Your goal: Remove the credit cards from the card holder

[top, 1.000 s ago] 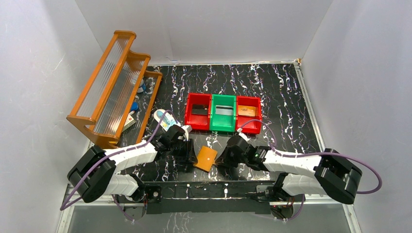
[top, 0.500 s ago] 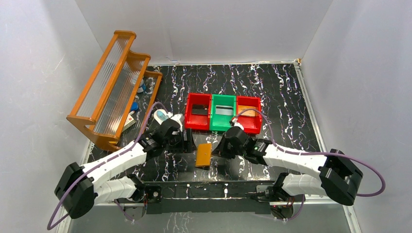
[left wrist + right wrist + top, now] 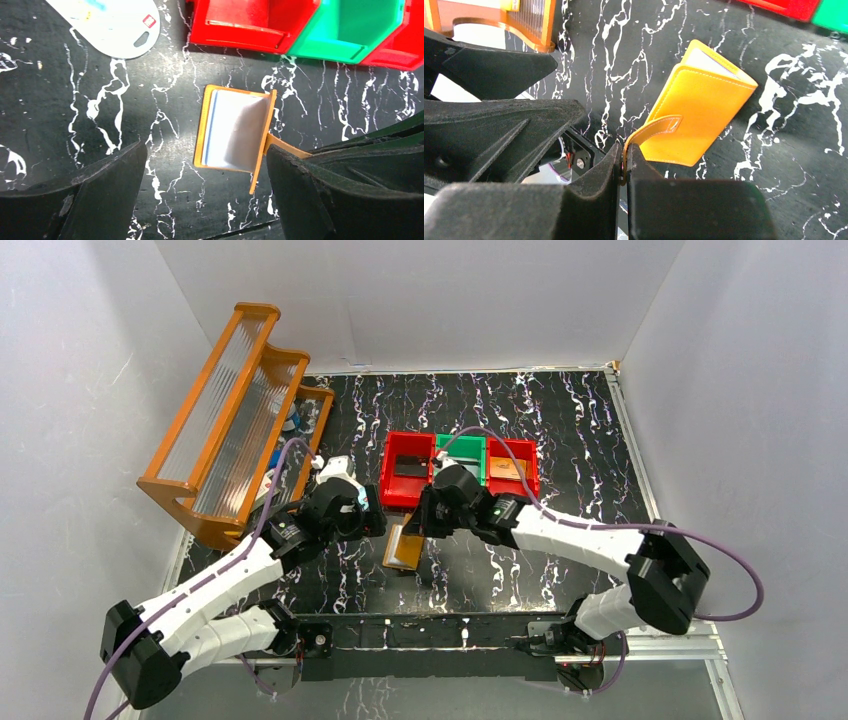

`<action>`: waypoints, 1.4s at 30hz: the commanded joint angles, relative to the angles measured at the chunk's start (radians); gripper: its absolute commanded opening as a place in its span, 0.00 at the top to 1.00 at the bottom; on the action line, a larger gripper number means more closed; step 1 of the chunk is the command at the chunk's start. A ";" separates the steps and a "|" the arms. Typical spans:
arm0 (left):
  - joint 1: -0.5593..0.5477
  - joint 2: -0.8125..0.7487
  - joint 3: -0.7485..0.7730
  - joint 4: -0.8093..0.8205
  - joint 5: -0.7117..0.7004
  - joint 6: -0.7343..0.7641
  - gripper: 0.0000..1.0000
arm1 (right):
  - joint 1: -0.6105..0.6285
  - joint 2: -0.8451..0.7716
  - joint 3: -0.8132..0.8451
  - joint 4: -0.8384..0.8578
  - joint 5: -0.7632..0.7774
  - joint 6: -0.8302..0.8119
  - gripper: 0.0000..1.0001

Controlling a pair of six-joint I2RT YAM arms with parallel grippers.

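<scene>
Orange holder [image 3: 701,117] is held up off the table in front of the red bin [image 3: 240,30] — its tab [image 3: 655,127] is pinched by the right gripper [image 3: 624,165], probably to steady it, while the left gripper [image 3: 205,152] is spread wide above the card [image 3: 235,127] inside.

Just beyond my left gripper [image 3: 207,150], three bins stand in a row: a red bin [image 3: 250,22], a green bin [image 3: 350,25] and another red bin [image 3: 400,52]. A white oval item [image 3: 107,22] lies ahead-left on the black marbled tabletop [image 3: 100,110]. Farther left stands a wooden rack [image 3: 235,410].
</scene>
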State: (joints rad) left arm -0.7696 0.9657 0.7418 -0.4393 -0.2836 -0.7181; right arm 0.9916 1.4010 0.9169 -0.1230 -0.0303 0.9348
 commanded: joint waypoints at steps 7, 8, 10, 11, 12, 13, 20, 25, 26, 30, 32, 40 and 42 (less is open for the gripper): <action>-0.003 -0.127 -0.034 -0.093 -0.060 -0.038 0.09 | -0.009 0.100 0.059 0.101 -0.130 -0.023 0.94; -0.003 -0.140 -0.047 -0.096 -0.051 -0.040 0.08 | -0.009 0.099 0.057 0.085 -0.131 -0.020 0.94; -0.003 -0.161 -0.062 -0.095 -0.027 -0.040 0.08 | -0.009 0.080 0.034 0.051 -0.106 0.000 0.94; -0.003 -0.164 -0.071 -0.092 -0.013 -0.037 0.07 | -0.011 0.062 0.011 0.034 -0.086 0.010 0.94; -0.003 -0.164 -0.076 -0.087 0.002 -0.034 0.07 | -0.015 0.035 -0.020 0.034 -0.067 0.021 0.94; -0.003 -0.160 -0.081 -0.081 0.024 -0.027 0.08 | -0.019 0.002 -0.063 0.047 -0.051 0.034 0.93; -0.003 -0.094 -0.122 0.091 0.297 0.029 0.12 | -0.112 -0.210 -0.361 0.139 -0.083 0.072 0.92; -0.003 0.017 -0.150 0.276 0.450 0.033 0.21 | -0.146 -0.239 -0.415 0.158 -0.117 0.013 0.92; -0.003 0.057 -0.143 0.286 0.465 0.037 0.23 | -0.150 -0.238 -0.411 0.136 -0.106 0.004 0.92; -0.005 0.153 -0.115 0.284 0.485 0.048 0.27 | -0.163 -0.243 -0.421 0.105 -0.088 0.014 0.92; -0.005 0.181 -0.111 0.278 0.486 0.043 0.27 | -0.164 -0.248 -0.436 0.129 -0.099 0.036 0.92; -0.005 0.209 -0.115 0.229 0.426 0.037 0.28 | -0.172 -0.206 -0.447 0.098 -0.082 0.061 0.91; -0.004 0.220 -0.117 0.230 0.433 0.039 0.28 | -0.173 -0.201 -0.457 0.110 -0.085 0.072 0.91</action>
State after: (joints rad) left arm -0.7696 1.1843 0.5995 -0.1894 0.1535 -0.6884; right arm 0.8246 1.1900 0.4747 -0.0273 -0.1184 0.9833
